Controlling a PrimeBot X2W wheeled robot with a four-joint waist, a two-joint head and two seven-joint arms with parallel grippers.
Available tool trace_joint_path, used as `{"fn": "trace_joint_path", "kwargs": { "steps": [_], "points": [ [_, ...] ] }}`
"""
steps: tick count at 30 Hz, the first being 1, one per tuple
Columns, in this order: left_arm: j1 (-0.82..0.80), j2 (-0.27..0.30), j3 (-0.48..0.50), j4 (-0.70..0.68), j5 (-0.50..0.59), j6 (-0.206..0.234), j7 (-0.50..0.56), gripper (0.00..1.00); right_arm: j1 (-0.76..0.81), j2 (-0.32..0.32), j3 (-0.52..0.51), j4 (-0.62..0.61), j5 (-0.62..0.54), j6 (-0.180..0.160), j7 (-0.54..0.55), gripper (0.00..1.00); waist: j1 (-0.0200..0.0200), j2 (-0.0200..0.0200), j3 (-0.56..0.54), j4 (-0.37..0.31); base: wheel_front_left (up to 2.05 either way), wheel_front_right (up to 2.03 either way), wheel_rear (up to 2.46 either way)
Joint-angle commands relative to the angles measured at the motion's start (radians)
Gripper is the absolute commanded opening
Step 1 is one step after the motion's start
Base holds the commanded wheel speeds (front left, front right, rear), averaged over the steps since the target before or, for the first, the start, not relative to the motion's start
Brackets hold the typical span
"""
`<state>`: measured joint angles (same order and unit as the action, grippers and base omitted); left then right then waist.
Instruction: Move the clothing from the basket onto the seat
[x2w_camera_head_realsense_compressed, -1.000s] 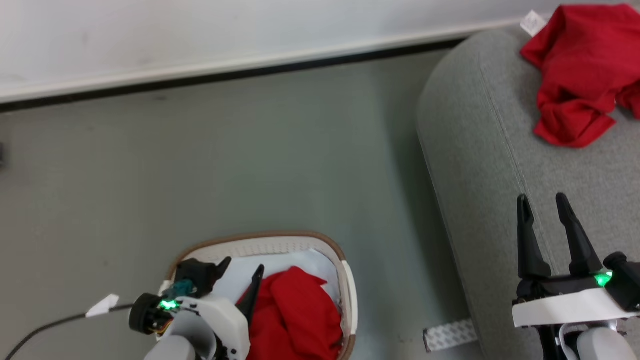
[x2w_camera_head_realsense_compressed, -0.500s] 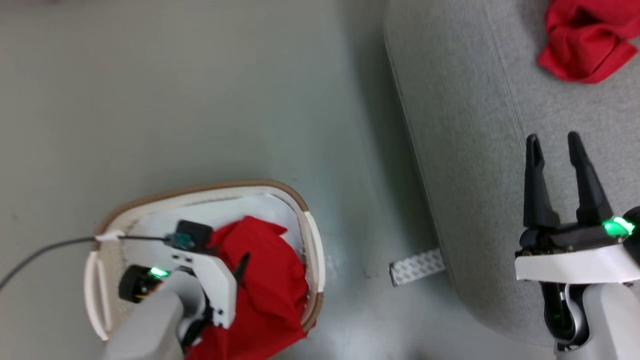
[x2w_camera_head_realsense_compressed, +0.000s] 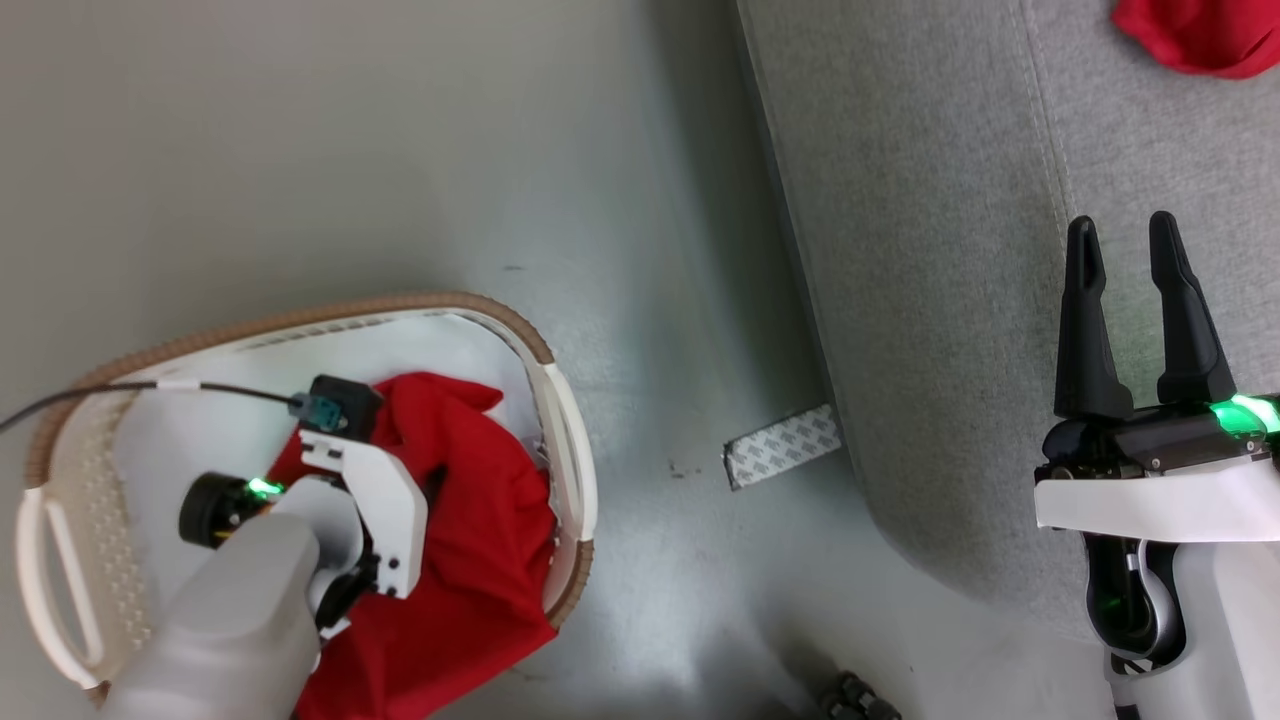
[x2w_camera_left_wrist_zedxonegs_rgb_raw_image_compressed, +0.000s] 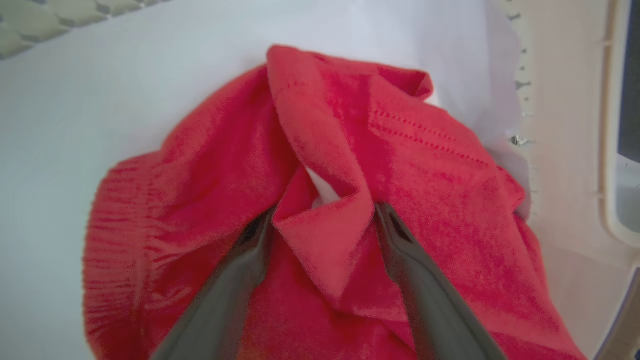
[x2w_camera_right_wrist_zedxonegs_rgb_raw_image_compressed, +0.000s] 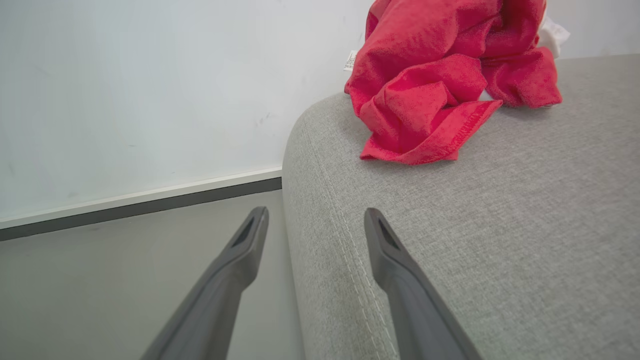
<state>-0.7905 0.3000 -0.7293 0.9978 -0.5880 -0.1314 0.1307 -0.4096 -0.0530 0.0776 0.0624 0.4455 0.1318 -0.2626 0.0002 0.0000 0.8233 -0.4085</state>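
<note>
Inside the basket (x2w_camera_head_realsense_compressed: 545, 345), the robot's left end effector (x2w_camera_left_wrist_zedxonegs_rgb_raw_image_compressed: 324, 216) stands released. Its two dark fingers (x2w_camera_left_wrist_zedxonegs_rgb_raw_image_compressed: 235, 280) are pressed into a red garment (x2w_camera_left_wrist_zedxonegs_rgb_raw_image_compressed: 200, 165), with a raised fold of fabric between them, and nothing is clamped yet.

The step in hand looks like the pinch. It would go best with the fingers closing squarely on that fold, deep enough to take more than one layer. They should stay shallow enough to miss the white liner sheet (x2w_camera_head_realsense_compressed: 200, 440) under the cloth. A straight lift should follow, high enough for the trailing hem to clear the brown rim, because the fabric appears to spill over the basket's near edge and could drag the light basket along.

The basket holds this one visible garment, heaped toward its right wall on the liner. Whether anything lies beneath it cannot be told. A dark cable (x2w_camera_head_realsense_compressed: 100, 392) crosses the basket's left rim.

To the right of the basket, past bare floor (x2w_camera_head_realsense_compressed: 350, 150) and a patterned strip of tape (x2w_camera_head_realsense_compressed: 785, 447), stands the grey seat (x2w_camera_head_realsense_compressed: 930, 250). A second red garment (x2w_camera_right_wrist_zedxonegs_rgb_raw_image_compressed: 425, 100) lies on the seat, well apart from the basket. The right end effector (x2w_camera_head_realsense_compressed: 1121, 225) hovers over the seat's edge, released and empty.
</note>
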Motion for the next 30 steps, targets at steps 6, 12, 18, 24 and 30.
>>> {"fn": "trace_joint_path", "kwargs": {
  "steps": [6, 12, 18, 24, 30],
  "points": [
    [-0.061, 0.017, -0.063, 0.053, -0.023, 0.002, 0.014, 0.25, -0.024, 0.004, 0.012, -0.005, 0.030, -0.002, -0.003, 1.00, -0.0002, 0.0000, 0.057, -0.023, 0.02, 0.02, 0.02],
    [-0.081, 0.012, -0.109, 0.065, -0.056, 0.002, -0.011, 0.00, -0.030, 0.004, 0.013, 0.004, 0.030, -0.002, -0.003, 1.00, -0.0002, 0.0000, 0.055, -0.015, 0.01, 0.01, 0.01],
    [-0.075, 0.009, -0.154, 0.075, -0.096, 0.002, -0.044, 0.00, -0.034, 0.004, 0.013, 0.017, 0.019, -0.002, -0.003, 1.00, -0.0002, 0.0000, 0.020, -0.008, 0.00, 0.00, 0.00],
    [-0.031, -0.020, -0.192, 0.072, -0.139, 0.002, -0.115, 0.00, -0.012, 0.003, 0.002, 0.020, -0.009, -0.002, -0.003, 1.00, -0.0002, 0.0000, -0.080, 0.016, 0.00, 0.00, 0.00],
    [0.040, -0.066, -0.233, 0.042, -0.202, 0.002, -0.209, 0.00, 0.022, 0.002, -0.018, 0.041, -0.072, -0.002, -0.003, 1.00, -0.0002, 0.0000, -0.262, 0.085, 0.00, 0.00, 0.00]
  ]
}}
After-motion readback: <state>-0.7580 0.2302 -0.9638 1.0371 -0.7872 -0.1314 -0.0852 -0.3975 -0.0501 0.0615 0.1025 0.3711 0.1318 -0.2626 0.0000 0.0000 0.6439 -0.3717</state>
